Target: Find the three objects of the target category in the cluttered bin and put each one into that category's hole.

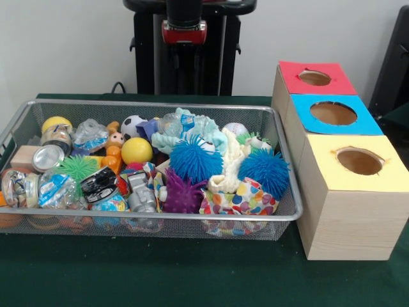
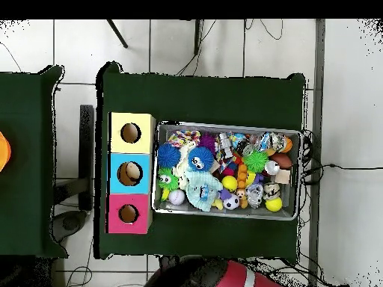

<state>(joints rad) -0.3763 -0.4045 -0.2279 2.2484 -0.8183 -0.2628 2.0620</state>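
Wire bin (image 1: 281, 214) on green table (image 1: 160, 275), packed w/ toys. Front view: two blue spiky balls (image 1: 195, 158) centre-right, purple spiky ball (image 1: 182, 197) near them, green spiky ball (image 1: 78, 167) left, yellow ball (image 1: 137, 151) mid, soccer ball (image 1: 132, 125) far side, crushed cans (image 1: 48, 157) at left end. Wooden box (image 1: 348, 217) just right of bin, three holes: yellow top (image 1: 390, 169) nearest, blue top (image 1: 367, 121) mid, red top (image 1: 342, 80) farthest. Arm (image 1: 184, 29) retracted and low; gripper fingers not visible, can't tell state. Target category unclear
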